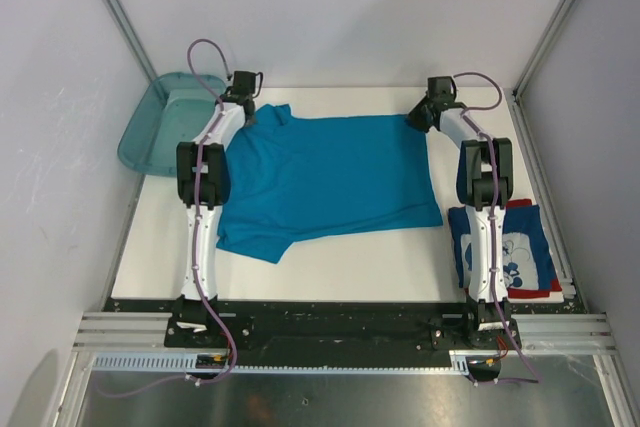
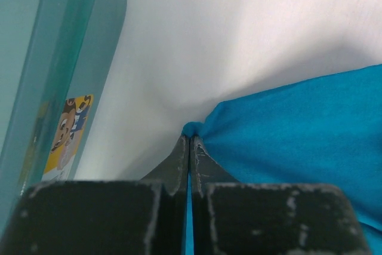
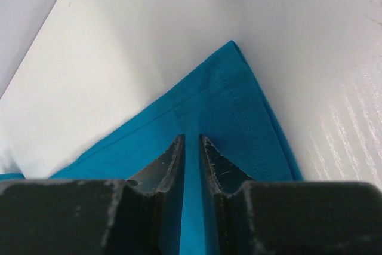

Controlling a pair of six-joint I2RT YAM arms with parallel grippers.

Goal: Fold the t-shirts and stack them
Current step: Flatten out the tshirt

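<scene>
The teal-blue t-shirt lies spread flat on the white table. My left gripper is at its far left corner, shut on a small bunch of the cloth that pokes out past the fingertips. My right gripper is over the shirt's far right corner. Its jaws stand a narrow gap apart, with flat cloth showing between them. The folded dark blue t-shirt with white print and a red edge lies at the near right, partly hidden by the right arm.
A translucent teal bin stands at the far left, on the table's corner, close beside my left gripper; it also shows in the left wrist view. Walls close in the table at the back and on both sides.
</scene>
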